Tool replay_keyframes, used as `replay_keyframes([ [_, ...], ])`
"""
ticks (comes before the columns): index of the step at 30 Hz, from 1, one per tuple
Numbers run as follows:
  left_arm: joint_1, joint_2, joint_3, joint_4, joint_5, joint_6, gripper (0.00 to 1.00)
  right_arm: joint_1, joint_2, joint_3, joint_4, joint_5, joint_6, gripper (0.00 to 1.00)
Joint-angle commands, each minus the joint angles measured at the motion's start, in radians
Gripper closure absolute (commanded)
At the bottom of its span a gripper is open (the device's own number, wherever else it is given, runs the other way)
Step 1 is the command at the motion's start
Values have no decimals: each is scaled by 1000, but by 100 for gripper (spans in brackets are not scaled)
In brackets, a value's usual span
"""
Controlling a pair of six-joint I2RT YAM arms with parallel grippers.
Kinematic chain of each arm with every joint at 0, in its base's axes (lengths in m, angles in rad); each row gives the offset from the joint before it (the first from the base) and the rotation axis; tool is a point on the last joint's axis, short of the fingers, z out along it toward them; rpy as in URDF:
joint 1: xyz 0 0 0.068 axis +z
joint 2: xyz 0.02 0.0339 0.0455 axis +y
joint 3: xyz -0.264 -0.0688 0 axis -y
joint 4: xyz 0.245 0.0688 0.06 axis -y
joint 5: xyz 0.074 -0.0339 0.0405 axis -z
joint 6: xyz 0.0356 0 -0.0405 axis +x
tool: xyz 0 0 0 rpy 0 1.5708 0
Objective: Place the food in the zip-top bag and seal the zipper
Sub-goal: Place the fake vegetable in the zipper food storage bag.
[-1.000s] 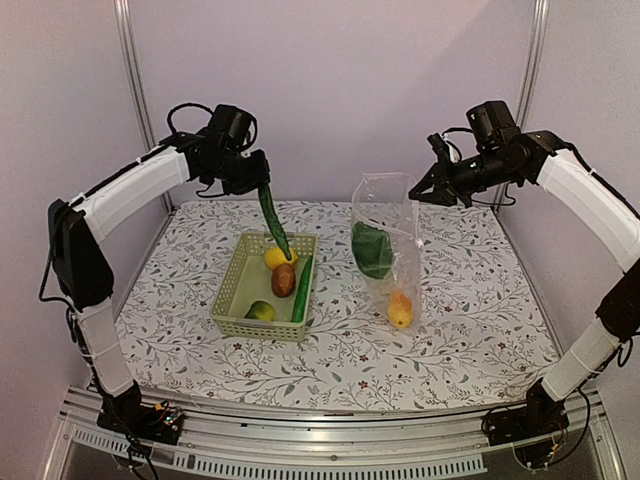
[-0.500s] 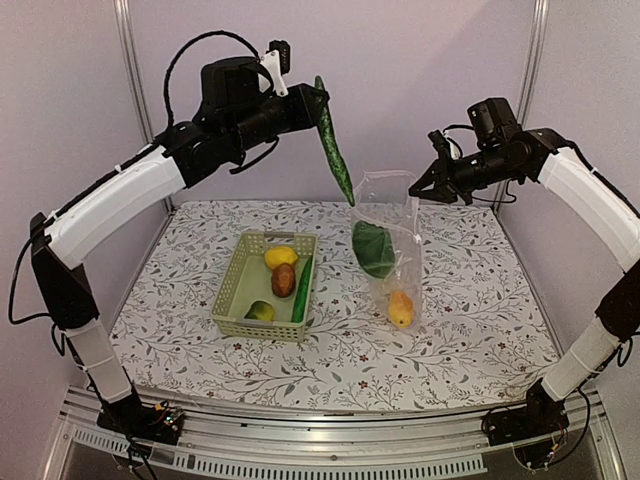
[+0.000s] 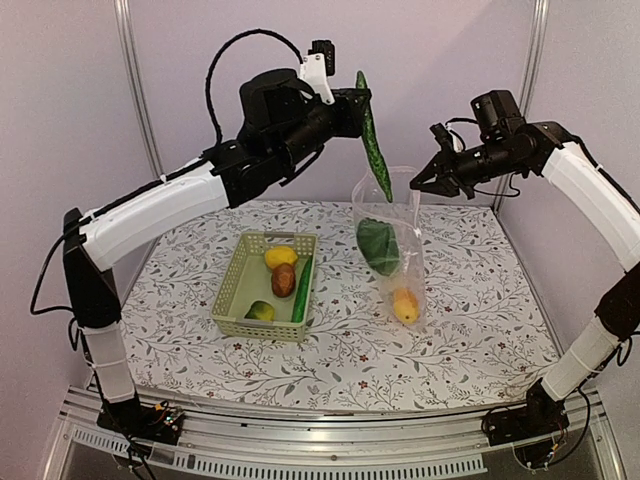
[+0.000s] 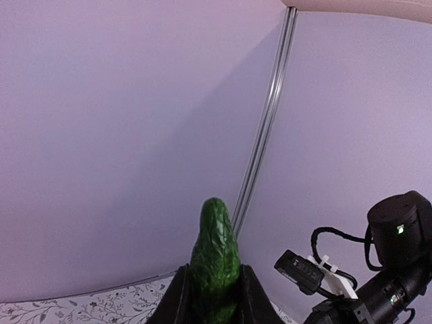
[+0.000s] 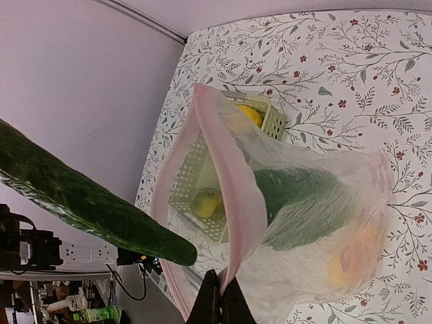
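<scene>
My left gripper (image 3: 356, 100) is shut on a long green cucumber (image 3: 374, 142) that hangs tip-down just above the open mouth of the zip-top bag (image 3: 392, 235). In the left wrist view the cucumber (image 4: 216, 246) sticks out between the fingers (image 4: 251, 295). My right gripper (image 3: 418, 185) is shut on the bag's pinkish zipper (image 5: 233, 202) and holds the mouth up and open. A leafy green (image 3: 377, 247) and an orange-yellow piece (image 3: 405, 305) lie inside the bag. In the right wrist view the cucumber's tip (image 5: 172, 248) hovers at the mouth's rim.
A pale green lattice basket (image 3: 232, 285) stands left of the bag with a yellow lemon (image 3: 281, 257), a reddish-brown round piece (image 3: 284, 280), a second cucumber (image 3: 302, 290) and a yellow-green fruit (image 3: 260, 311). Metal frame posts (image 3: 134, 90) flank the back wall.
My left arm has swung the cucumber up from over the basket and rightward to just above the bag's mouth. The right gripper has kept its hold on the bag's edge.
</scene>
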Motion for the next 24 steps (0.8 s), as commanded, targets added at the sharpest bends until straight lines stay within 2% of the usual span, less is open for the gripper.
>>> replay_keyframes([
  [1,-42,40,-24,30,-36,40,100,-7,10,54,-12,-15,15,100],
  [8,-74,36,-132,69,-53,33,100,-8,9,51,-15,-11,15,100],
  [14,-84,54,-179,94,-60,-55,98,-7,14,51,-8,-20,19,100],
  [16,-85,53,-190,88,-25,-75,86,-7,15,52,-4,-20,19,100],
  [19,-85,35,-209,90,14,-68,60,-7,21,51,0,-23,21,100],
  [21,-85,20,-211,85,8,-43,52,-7,24,51,5,-26,22,100],
  [24,-84,2,-206,75,-19,-29,45,-7,27,52,9,-26,25,100],
])
